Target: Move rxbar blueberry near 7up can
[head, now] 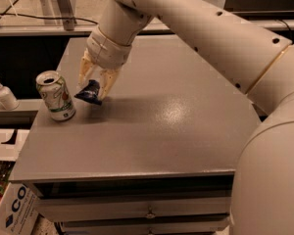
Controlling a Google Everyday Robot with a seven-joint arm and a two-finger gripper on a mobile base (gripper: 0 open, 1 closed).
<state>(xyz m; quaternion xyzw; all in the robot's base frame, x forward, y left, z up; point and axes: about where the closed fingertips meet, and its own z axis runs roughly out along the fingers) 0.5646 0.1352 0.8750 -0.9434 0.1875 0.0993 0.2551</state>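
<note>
The 7up can (56, 96), pale whitish-green with green markings and a silver top, stands upright near the left edge of the grey table (152, 131). My gripper (94, 88) hangs over the table just right of the can, shut on the rxbar blueberry (89, 92), a small dark navy-blue bar held in the air between the pale fingers (108, 82). The bar is a short way from the can and does not touch it. The big white arm reaches in from the right.
A white soap dispenser bottle (4, 94) stands on a ledge left of the table. A cardboard box (14, 209) sits on the floor at lower left. Drawers (137, 207) run along the table's front. The arm hides the table's back right corner.
</note>
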